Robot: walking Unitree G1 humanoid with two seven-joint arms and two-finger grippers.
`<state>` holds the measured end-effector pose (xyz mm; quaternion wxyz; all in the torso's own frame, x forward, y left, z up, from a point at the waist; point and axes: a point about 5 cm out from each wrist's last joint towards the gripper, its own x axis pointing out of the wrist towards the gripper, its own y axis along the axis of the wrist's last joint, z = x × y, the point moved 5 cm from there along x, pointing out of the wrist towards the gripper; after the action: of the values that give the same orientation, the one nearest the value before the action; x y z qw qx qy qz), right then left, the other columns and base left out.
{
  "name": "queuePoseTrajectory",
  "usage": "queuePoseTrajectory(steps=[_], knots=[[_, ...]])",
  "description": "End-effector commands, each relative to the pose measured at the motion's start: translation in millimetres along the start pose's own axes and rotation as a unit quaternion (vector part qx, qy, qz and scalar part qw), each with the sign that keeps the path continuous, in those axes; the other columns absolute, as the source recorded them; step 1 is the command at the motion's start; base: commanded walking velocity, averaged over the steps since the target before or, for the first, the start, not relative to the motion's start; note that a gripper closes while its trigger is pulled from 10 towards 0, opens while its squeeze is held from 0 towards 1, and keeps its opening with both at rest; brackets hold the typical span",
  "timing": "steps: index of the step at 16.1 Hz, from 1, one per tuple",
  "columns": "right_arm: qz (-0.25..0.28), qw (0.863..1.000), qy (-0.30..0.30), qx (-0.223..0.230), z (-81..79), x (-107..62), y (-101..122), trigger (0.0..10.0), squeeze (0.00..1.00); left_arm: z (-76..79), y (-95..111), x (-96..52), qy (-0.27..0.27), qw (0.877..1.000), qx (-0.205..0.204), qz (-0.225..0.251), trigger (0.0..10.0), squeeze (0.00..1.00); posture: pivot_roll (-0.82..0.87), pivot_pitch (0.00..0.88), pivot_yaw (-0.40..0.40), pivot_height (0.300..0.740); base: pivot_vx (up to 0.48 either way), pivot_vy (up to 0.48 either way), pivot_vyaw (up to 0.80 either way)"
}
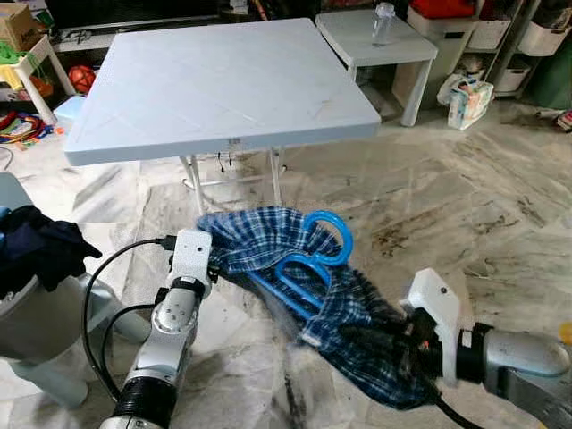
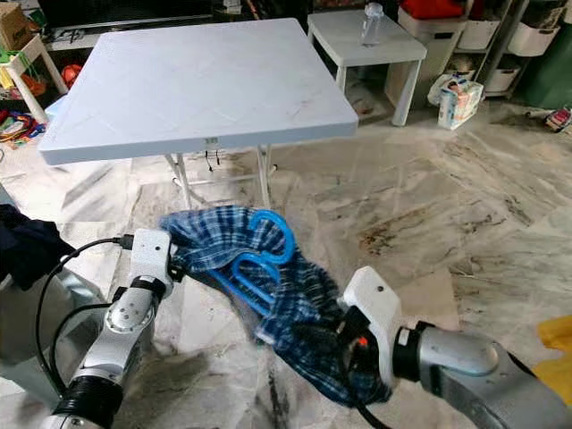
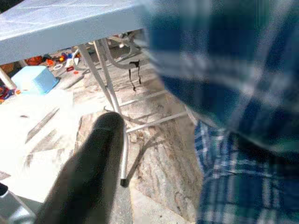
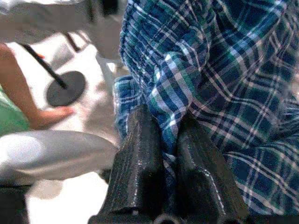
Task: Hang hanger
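Observation:
A blue plaid shirt (image 1: 255, 234) hangs stretched in the air between my two grippers, above the marble floor. A blue plastic hanger (image 1: 313, 259) lies on top of it, hook end toward the table. My right gripper (image 1: 393, 335) is shut on a fold of the shirt's lower end (image 4: 196, 79), its black fingers (image 4: 138, 158) pressed together on the cloth. My left gripper (image 1: 214, 261) is at the shirt's other end. In the left wrist view one black finger (image 3: 88, 177) stands apart from the cloth (image 3: 233, 93), with floor showing between them; the cloth hides the other finger.
A white folding table (image 1: 223, 80) stands just ahead, its metal legs (image 3: 110, 93) close to the shirt. A small white table (image 1: 402, 49) with a bottle (image 1: 383, 22) is behind on the right. A grey seat with dark clothes (image 1: 36, 255) is at my left. A person's foot (image 4: 51, 114) shows nearby.

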<state>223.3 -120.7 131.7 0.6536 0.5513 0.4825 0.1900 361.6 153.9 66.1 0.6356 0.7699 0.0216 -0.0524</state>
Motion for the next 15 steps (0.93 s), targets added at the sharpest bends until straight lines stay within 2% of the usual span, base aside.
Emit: queuePoseTrajectory(steps=[1,2,4,5,7,8,11,12,13,15], knots=[[-0.007,0.999,-0.026,-0.027,9.8,0.9,-0.2,10.0,0.00,-2.1,0.8,-0.6,0.005,1.000,-0.002,0.002,0.0,0.00,-0.12,0.065,-0.005,0.740,0.000,0.000,0.00],[-0.008,0.996,-0.071,-0.057,29.2,-0.6,1.8,10.0,0.00,3.9,-0.4,-2.5,-0.004,1.000,-0.007,-0.001,0.0,0.00,-0.12,0.067,-0.004,0.740,0.000,0.000,0.00],[-0.006,0.991,-0.113,-0.070,47.5,-4.1,5.7,10.0,0.00,11.2,0.8,-5.5,-0.016,1.000,-0.013,0.002,0.0,0.00,-0.12,0.069,-0.003,0.740,0.000,0.000,0.00],[-0.013,0.990,-0.114,-0.086,50.0,-5.6,4.9,10.0,0.00,13.0,2.3,-7.1,-0.018,1.000,-0.016,0.004,0.0,0.00,-0.12,0.069,-0.003,0.740,0.000,0.000,0.00],[-0.032,0.988,-0.103,-0.107,48.2,-7.8,-1.5,10.0,0.00,7.8,5.8,-7.4,-0.009,1.000,-0.017,0.008,0.0,0.00,-0.12,0.073,-0.005,0.740,0.000,0.000,0.00],[-0.049,0.989,-0.066,-0.125,39.4,-12.1,-8.9,10.0,0.00,-7.4,9.7,-4.9,0.018,1.000,-0.016,0.012,0.0,0.00,-0.12,0.075,-0.005,0.740,0.000,0.000,0.00],[-0.084,0.988,0.014,-0.131,21.2,-31.2,-20.6,10.0,0.00,-41.7,11.9,1.1,0.063,0.998,-0.001,0.007,0.0,0.00,-0.12,0.076,-0.003,0.740,0.000,0.000,0.00],[-0.087,0.987,0.026,-0.130,19.0,-35.7,-21.6,10.0,0.00,-47.4,11.7,2.0,0.069,0.998,-0.001,0.004,0.0,0.00,-0.12,0.077,-0.001,0.740,0.000,0.000,0.00],[-0.085,0.987,0.047,-0.125,17.3,-48.2,-18.6,10.0,0.00,-56.3,13.5,4.1,0.076,0.997,-0.002,0.001,0.0,0.00,-0.12,0.077,-0.001,0.740,0.000,0.000,0.00],[-0.065,0.989,0.051,-0.119,21.7,-57.8,-7.8,10.0,0.00,-57.5,10.9,5.6,0.074,0.997,-0.007,-0.009,0.0,0.00,-0.12,0.078,0.001,0.740,0.000,0.000,0.00]])
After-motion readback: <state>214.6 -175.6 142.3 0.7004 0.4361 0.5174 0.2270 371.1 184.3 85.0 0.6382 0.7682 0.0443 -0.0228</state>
